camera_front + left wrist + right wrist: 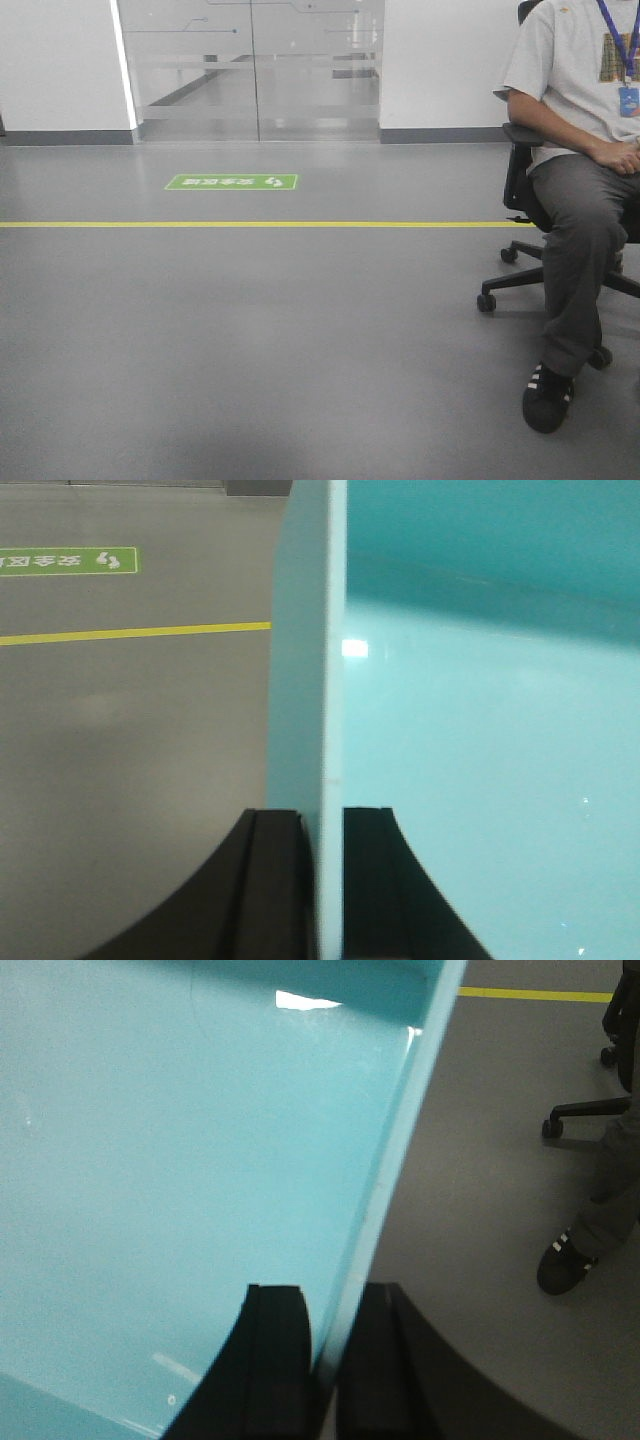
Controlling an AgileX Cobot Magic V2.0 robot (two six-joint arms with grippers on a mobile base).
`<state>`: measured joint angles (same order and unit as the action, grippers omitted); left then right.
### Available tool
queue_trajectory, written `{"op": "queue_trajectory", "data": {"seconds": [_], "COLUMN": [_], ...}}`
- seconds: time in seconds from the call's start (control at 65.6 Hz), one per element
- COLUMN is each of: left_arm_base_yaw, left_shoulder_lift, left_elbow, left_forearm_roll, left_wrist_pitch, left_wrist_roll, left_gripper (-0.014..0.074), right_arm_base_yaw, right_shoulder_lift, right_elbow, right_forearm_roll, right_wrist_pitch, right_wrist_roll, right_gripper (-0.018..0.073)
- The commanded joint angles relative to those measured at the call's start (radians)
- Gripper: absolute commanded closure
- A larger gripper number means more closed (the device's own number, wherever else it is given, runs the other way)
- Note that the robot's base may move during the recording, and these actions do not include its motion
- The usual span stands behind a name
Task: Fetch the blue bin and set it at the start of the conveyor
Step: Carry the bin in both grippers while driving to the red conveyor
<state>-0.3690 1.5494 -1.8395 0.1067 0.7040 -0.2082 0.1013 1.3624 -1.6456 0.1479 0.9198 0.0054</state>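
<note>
In the exterior front-facing view, a smooth grey floor (250, 350) is seen nearest the camera, matt with a faint sheen. At the right a black shoe (547, 397) with white stripes is planted on it. It belongs to a person (580, 90) seated in a black office chair (520, 190) on castors. A yellow line (250, 224) is drawn straight across the floor, and a green floor sign (232, 182) is laid flat beyond it. The room is closed at the back by white walls (55, 60) with grey skirting, and glass doors (250, 70) are set between them.

In the left wrist-mounted view, the black fingers (270, 890) of the left gripper (322, 825) are seen at the bottom edge. They are clamped on a side wall of the blue bin (480, 730), one finger outside and one inside. The right half is filled by the bin's glossy turquoise interior, in which a light is reflected. The grey floor, the yellow line and the green floor sign are seen to the left.

In the right wrist-mounted view, the right gripper (325, 1305) is likewise closed on the opposite wall of the blue bin, with the wall pinched between its two fingers. The bin's interior is spread across the left. The grey floor is seen past its rim, with the base of the office chair and the shoe at the far right.
</note>
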Motion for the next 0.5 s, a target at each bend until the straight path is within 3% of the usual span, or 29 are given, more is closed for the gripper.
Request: {"op": "queue_trajectory", "data": {"seconds": [0.0,0.488], "left_arm_base_yaw": [0.003,0.003], "left_shoulder_lift": [-0.017,-0.017], "left_elbow": [-0.011,-0.011], "left_forearm_roll": [-0.006,-0.006], "left_wrist_pitch": [-0.074,-0.074], "left_wrist_roll": [-0.011,-0.011], "left_gripper": [0.0708,0.0708], "right_arm_base_yaw": [-0.007,-0.007], "right_shoulder_lift": [-0.006,-0.006], "right_elbow": [-0.010,-0.010], "right_forearm_roll": [-0.040,-0.040], "right_wrist_pitch": [-0.016,-0.016], "right_wrist_roll": [-0.031,-0.031], "right_gripper": [0.0711,0.0711]}}
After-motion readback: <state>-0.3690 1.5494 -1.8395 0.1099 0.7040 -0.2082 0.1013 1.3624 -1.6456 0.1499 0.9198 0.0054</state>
